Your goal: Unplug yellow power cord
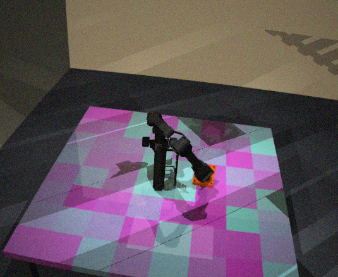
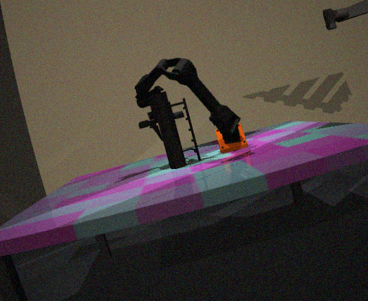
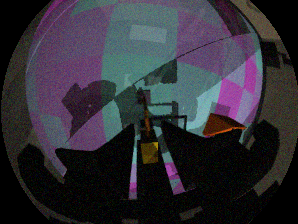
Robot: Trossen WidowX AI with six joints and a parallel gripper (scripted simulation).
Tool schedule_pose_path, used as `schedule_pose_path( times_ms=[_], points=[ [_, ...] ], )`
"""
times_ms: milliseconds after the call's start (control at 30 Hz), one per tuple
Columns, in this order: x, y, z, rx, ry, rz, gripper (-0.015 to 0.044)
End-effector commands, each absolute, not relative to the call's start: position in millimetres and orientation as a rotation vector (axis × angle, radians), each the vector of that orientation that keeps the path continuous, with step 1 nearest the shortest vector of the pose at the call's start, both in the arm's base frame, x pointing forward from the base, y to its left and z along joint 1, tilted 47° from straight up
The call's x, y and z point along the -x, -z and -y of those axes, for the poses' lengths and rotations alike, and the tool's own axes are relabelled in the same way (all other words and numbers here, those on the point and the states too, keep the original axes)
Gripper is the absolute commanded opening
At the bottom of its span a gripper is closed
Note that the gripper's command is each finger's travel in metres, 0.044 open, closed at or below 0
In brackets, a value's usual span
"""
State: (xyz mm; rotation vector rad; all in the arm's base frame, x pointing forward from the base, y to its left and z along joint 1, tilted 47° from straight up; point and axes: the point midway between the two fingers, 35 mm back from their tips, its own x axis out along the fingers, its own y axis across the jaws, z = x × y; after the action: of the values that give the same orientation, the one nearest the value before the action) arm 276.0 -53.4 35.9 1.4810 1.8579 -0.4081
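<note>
Yellow power cord [image 3: 148, 152]: I find it in the wrist view only, as a small yellowish patch low in the frame, lying in the gap between my two dark fingers and just below what I take to be the top of the power strip [image 3: 143, 104]. The power strip [image 2: 172, 144] stands upright on the counter [image 2: 223, 182] as a dark post, long axis vertical. My end effector [image 2: 154, 120] sits hard against its upper part, on the side away from my orange base [image 2: 231, 141]. The plug therefore lies directly ahead of the end effector, on its closing line. The fingers stand partly open, a little over a third of their travel, and I judge they hold nothing yet. The coming move turns on closing squarely across the plug and drawing it off the post. Not established: which way the plug's own axis runs, where the cord trails, and whether either finger touches plug or strip. The top and exterior views are too dark and distant to show any yellow. A thin runged frame [image 2: 191, 130] beside the post remains unidentified.
</note>
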Motion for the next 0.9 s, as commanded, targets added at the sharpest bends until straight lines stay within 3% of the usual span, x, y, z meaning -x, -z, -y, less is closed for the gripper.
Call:
schedule_pose_path(
  times_ms=[0, 867],
  points=[
    [-275.1, -37.1, 51.3, -1.494, 0.411, -1.863, 0.016],
    [-262.3, -63.2, 27.4, -1.495, 0.41, -1.865, 0.016]
  ],
)
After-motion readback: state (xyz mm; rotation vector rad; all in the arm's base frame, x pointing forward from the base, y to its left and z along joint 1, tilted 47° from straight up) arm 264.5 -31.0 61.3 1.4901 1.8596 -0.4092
